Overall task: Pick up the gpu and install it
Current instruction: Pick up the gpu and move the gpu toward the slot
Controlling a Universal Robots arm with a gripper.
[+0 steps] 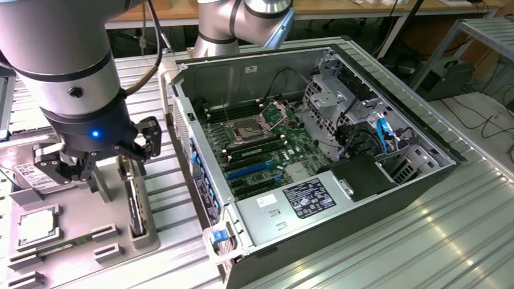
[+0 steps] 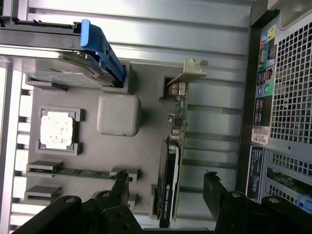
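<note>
Beside the PC case (image 1: 233, 75), exterior view: tool (image 1: 100, 162) hangs over the gpu (image 1: 132, 201), standing on edge in a grey tray (image 1: 80, 217). Wrist view: tool (image 2: 165, 181) spread wide apart either side of the gpu (image 2: 174, 146), gripping nothing. Closing off-centre could tip or scrape it, I reckon.

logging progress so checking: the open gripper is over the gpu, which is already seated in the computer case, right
Not quite. The gpu is not in the computer case; the wrist view shows it standing on edge in the grey parts tray. The open gripper is over it.
</note>
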